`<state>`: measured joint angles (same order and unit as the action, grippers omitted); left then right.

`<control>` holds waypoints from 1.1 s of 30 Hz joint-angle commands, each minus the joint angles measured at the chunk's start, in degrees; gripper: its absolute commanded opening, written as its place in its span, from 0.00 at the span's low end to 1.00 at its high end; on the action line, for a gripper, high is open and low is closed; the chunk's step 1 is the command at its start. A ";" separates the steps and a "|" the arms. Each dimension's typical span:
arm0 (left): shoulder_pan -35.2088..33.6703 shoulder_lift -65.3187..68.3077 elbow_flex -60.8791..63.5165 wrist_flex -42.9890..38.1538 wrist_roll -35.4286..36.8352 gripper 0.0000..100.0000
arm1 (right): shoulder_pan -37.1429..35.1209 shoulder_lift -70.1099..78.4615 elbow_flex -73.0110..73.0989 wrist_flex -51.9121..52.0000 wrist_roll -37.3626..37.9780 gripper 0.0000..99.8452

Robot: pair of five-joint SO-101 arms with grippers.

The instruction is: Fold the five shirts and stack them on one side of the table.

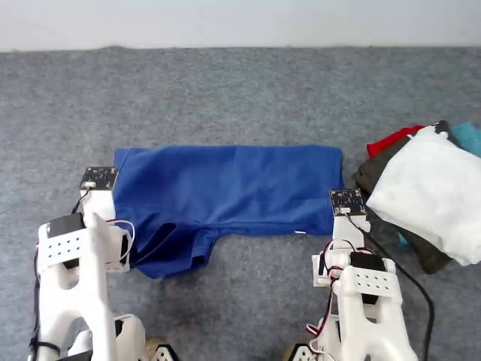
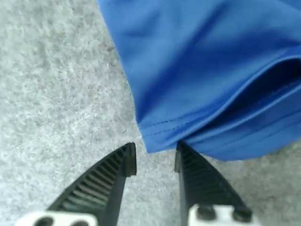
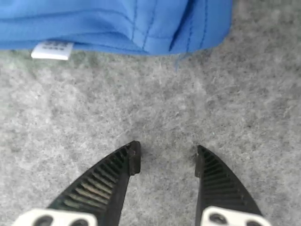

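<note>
A blue shirt (image 1: 225, 192) lies partly folded across the middle of the grey carpet, one sleeve bunched at its near left. My left gripper (image 2: 154, 159) is open just short of the shirt's hemmed corner (image 2: 160, 136), over the carpet. In the high view the left arm (image 1: 98, 188) stands at the shirt's left edge. My right gripper (image 3: 164, 157) is open above bare carpet, a short way from the blue shirt's edge (image 3: 141, 28) and its white label (image 3: 51, 49). The right arm (image 1: 348, 207) stands at the shirt's near right corner.
A pile of other shirts lies at the right edge: a white one (image 1: 436, 192) on top, a dark olive one (image 1: 391, 218) beneath, red (image 1: 391, 139) and teal (image 1: 467, 135) ones peeking out behind. A pale wall (image 1: 240, 22) bounds the far side.
</note>
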<state>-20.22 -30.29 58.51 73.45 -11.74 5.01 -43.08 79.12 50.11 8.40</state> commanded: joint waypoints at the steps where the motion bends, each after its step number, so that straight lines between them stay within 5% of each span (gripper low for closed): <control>1: 0.00 -0.09 0.92 -2.37 -0.09 0.15 | -0.04 0.40 0.00 -1.89 -0.26 0.22; 17: 0.26 -0.26 4.79 -8.70 0.00 0.01 | -0.04 0.40 0.00 -1.89 -0.26 0.22; 26: 13.98 0.00 -8.48 -1.49 0.44 0.01 | 0.40 0.40 0.00 -1.27 -0.18 0.22; 33: 14.42 0.09 -13.23 -2.29 2.11 0.01 | 0.48 0.40 -12.75 18.51 12.48 0.22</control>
<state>-6.07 -30.29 47.78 71.43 -10.59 5.45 -41.93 73.41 60.40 15.34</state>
